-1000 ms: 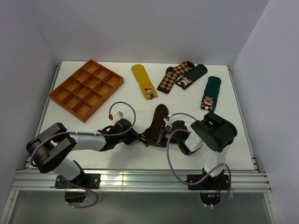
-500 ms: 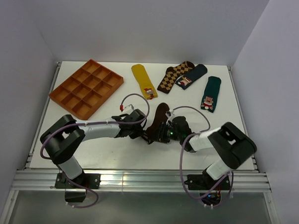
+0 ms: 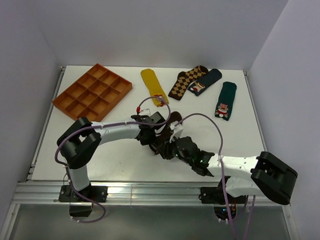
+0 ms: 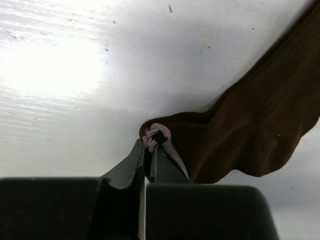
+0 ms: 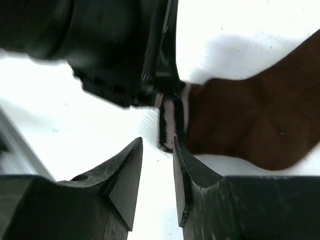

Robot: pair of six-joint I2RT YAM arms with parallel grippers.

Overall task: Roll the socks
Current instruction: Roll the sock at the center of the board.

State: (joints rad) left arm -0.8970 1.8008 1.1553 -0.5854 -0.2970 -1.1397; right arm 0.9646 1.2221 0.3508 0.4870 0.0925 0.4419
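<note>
Left claw (image 4: 148, 143) has barely moved and pinches the cuff of the brown sock (image 4: 260, 120) lying mid-bench; right claw (image 5: 157, 170) stands spread just beside it.

No legible text or markings

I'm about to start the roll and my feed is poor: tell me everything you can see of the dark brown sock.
The dark brown sock is plain knit-looking fabric with pale stripes at its cuff. It lies limp on the white table, near its middle, body flat. The left gripper is shut on the bunched cuff edge; the right gripper stands open just short of the cuff, apparently not touching.
</note>
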